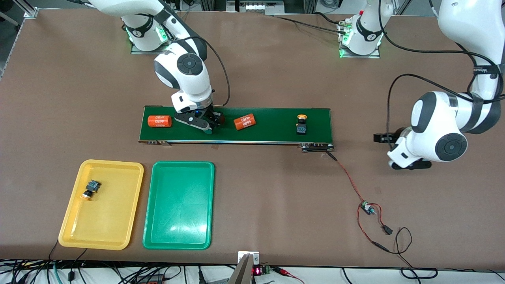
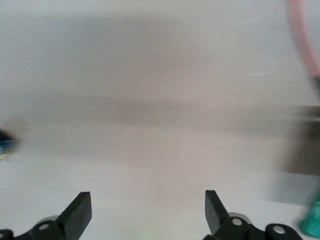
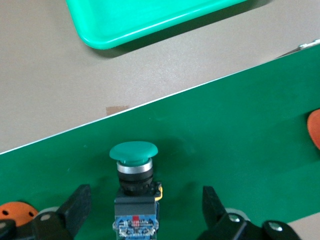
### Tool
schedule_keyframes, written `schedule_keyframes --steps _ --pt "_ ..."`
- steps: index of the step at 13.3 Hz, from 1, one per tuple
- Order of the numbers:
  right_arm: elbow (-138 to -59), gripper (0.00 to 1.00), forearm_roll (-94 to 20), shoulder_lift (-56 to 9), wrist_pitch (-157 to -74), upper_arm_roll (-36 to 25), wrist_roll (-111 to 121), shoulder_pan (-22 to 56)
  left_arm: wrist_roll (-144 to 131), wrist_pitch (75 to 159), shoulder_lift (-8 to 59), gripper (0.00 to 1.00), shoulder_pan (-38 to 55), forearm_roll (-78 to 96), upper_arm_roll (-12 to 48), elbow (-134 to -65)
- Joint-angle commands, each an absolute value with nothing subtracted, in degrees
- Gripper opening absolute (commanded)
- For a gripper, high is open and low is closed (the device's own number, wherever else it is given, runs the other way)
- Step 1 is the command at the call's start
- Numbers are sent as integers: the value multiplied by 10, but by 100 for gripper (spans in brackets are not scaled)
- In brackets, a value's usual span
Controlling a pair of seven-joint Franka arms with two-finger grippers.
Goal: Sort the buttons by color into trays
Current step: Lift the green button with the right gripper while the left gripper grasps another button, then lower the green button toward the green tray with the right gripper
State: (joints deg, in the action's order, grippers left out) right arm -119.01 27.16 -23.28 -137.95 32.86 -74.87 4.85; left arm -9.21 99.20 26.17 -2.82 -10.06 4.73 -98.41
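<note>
We find the right gripper (image 1: 208, 125) low over the belt (image 1: 272, 136), fingers spread either side of a green button (image 3: 134, 175), not clamped. The yellow tray (image 1: 130, 205) holds one yellow button (image 1: 91, 189) (toward 10 o'clock); the green tray (image 1: 179, 232) holds nothing. Both orange cylinders (image 1: 159, 121) read "4680"; the left gripper (image 2: 147, 212) moves quickly with fingers apart.

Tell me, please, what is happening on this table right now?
The right gripper is down on the long dark-green belt, fingers open on either side of a green-capped push-button switch. One yellow-capped push-button switch already lies in the yellow plastic tray; another yellow-capped switch stands on the belt. The green plastic tray holds nothing. The left gripper moves quickly, open, over bare table.
</note>
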Motion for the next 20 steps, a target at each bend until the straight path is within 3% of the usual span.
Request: schedule_keyframes --steps 1,2,4,8,10,13,16,17,20 --pt "-1176 80 296 -249 -1370 328 -741 48 -36 991 260 100 -24 -153 -9 -1003" --pt "-1176 61 298 -250 -1370 327 -728 47 22 992 262 100 -25 -154 -35 -1006" --pt "-1176 33 298 -250 -1370 326 -721 44 111 995 269 100 -39 -155 -77 -1015" --pt "-1173 12 298 -250 -1370 318 -716 43 328 1113 287 100 -75 -155 -130 -1057" --pt "-1146 11 289 -242 -1346 309 -683 39 414 1201 287 100 -95 -156 -140 -1109" --pt "-1039 11 229 -237 -1220 308 -544 33 539 1323 292 100 -110 -156 -158 -1164" --pt "-970 11 195 -244 -1200 273 -414 33 586 1375 299 100 -113 -156 -172 -1186" --pt "-957 11 199 -257 -1206 260 -385 33 587 1375 301 96 -116 -156 -172 -1190" --pt "-879 11 198 -320 -1228 224 -264 34 586 1375 308 41 -117 -155 -172 -1190"
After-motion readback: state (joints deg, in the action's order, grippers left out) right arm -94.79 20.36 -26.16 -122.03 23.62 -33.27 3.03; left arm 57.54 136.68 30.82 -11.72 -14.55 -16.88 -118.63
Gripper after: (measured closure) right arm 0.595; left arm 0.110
